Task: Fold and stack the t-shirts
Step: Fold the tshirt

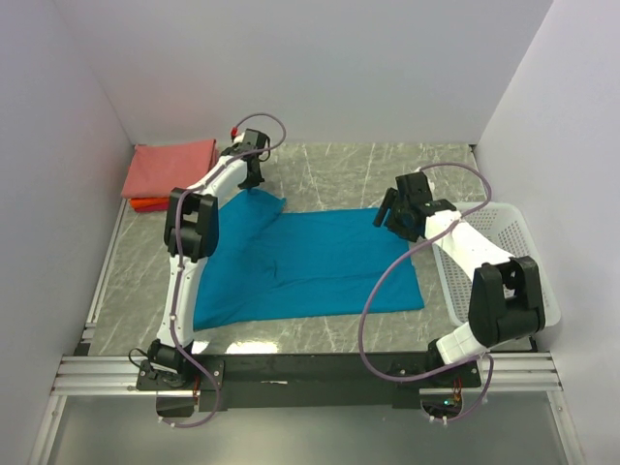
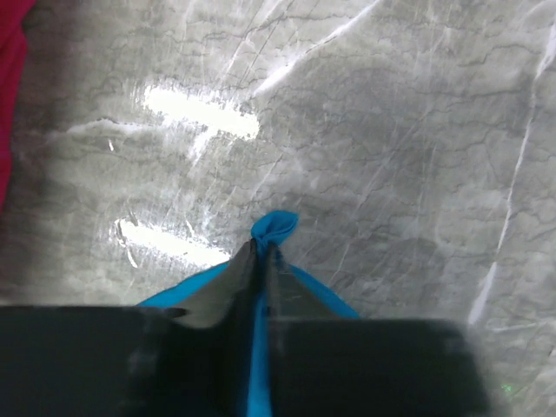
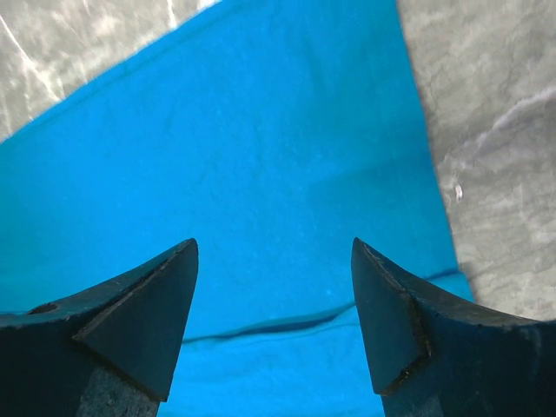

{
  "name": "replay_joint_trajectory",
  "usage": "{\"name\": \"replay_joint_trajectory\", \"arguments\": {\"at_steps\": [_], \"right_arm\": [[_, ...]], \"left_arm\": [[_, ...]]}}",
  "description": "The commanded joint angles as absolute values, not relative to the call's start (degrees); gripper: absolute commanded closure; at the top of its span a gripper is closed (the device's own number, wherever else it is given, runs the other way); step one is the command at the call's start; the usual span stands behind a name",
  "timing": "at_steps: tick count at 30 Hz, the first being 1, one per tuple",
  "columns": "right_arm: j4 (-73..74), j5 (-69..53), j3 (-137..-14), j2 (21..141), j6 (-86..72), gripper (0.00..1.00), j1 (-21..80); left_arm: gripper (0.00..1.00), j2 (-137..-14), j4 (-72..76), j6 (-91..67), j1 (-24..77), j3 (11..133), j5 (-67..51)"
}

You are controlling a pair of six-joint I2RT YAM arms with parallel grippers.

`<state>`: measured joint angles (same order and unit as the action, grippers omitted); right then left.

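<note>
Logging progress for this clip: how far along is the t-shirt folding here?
Done: the salmon-pink shirt lies folded on the orange-red shirt at the far left corner. In hand: the left gripper is pinched on a corner of the teal shirt, which lies spread out; the right gripper hovers open over it. Left: folding the teal shirt and stacking it.

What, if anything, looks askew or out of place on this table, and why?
The teal t-shirt lies skewed and creased, its far left corner bunched up, pinched in the left hand. Nothing looks spilled or damaged.

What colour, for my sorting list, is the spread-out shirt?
Teal-blue shirt; clearest in the top view.
</note>
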<state>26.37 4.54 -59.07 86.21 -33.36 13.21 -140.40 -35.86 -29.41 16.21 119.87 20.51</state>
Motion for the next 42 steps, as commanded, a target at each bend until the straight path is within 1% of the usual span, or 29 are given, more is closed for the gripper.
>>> {"name": "replay_joint_trajectory", "arguments": {"at_steps": [1, 2, 5, 11, 16, 18, 21, 24, 34, 41, 42], "right_arm": [[24.2, 6.8, -63.2, 87.4, -33.0, 0.23, 12.5], [23.9, 6.9, -64.9, 88.2, -33.0, 0.23, 12.5], [24.3, 8.9, -70.3, 92.7, -32.8, 0.23, 12.6], [28.6, 13.3, -84.3, 105.3, -32.7, 0.24, 12.0], [38.6, 17.8, -98.4, 117.0, -33.3, 0.25, 12.0], [40.9, 18.6, -101.6, 120.3, -33.9, 0.25, 11.8], [43.3, 18.9, -103.9, 123.8, -34.5, 0.26, 11.3], [44.3, 18.4, -105.6, 126.1, -34.9, 0.3, 10.8], [50.1, 21.8, -108.2, 130.5, -37.5, 0.31, 10.4], [51.7, 22.6, -107.2, 129.6, -38.9, 0.41, 10.4], [51.7, 22.5, -107.3, 129.7, -39.1, 0.46, 10.5]], "left_arm": [[0.98, -142.0, -40.0, -27.3, 16.3, 121.6, 22.3], [0.99, -142.2, -40.1, -26.9, 16.3, 122.2, 22.7], [0.99, -141.1, -38.2, -26.0, 16.3, 121.9, 23.4], [0.99, -133.3, -31.9, -25.6, 16.4, 114.0, 23.4], [0.99, -128.1, -29.6, -27.0, 16.5, 110.1, 24.2], [0.99, -126.0, -28.4, -27.1, 16.5, 108.1, 23.7], [1.0, -123.7, -27.2, -27.1, 16.5, 105.1, 22.9], [0.99, -121.4, -27.1, -27.5, 16.5, 102.4, 22.7], [0.99, -113.9, -23.4, -27.6, 16.9, 93.1, 20.9], [0.99, -110.5, -22.1, -28.1, 17.2, 88.9, 20.2], [0.99, -109.9, -21.8, -28.3, 17.2, 88.6, 20.1]]}}
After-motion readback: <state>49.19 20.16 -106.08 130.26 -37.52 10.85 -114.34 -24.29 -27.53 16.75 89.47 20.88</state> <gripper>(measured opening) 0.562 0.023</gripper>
